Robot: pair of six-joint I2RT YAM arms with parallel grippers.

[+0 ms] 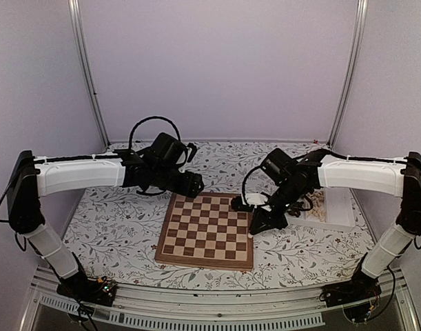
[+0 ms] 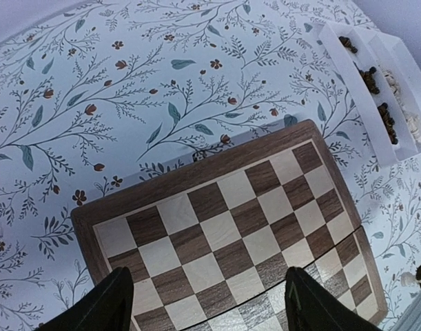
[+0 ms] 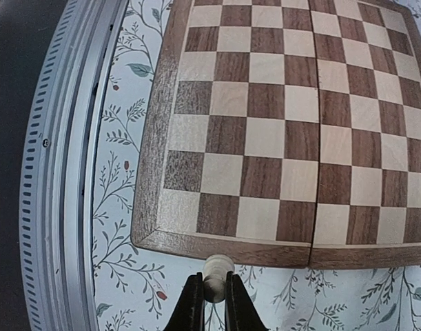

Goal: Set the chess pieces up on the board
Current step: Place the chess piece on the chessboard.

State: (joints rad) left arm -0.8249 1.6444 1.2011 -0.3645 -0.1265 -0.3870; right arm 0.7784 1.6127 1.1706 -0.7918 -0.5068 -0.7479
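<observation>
While the right end effector (image 3: 213,281) pinches a pale piece (image 3: 217,265) just off the board (image 3: 265,138), the left end effector (image 2: 207,279) hangs wide above it. A tray (image 2: 348,76) of pieces (image 2: 367,79) lies nearby on the worktop (image 2: 93,103).

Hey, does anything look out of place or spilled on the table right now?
Nothing stands out. The board lies flat and bare, the loose pieces sit inside the white tray, and the right pincer holds one pale piece.
</observation>
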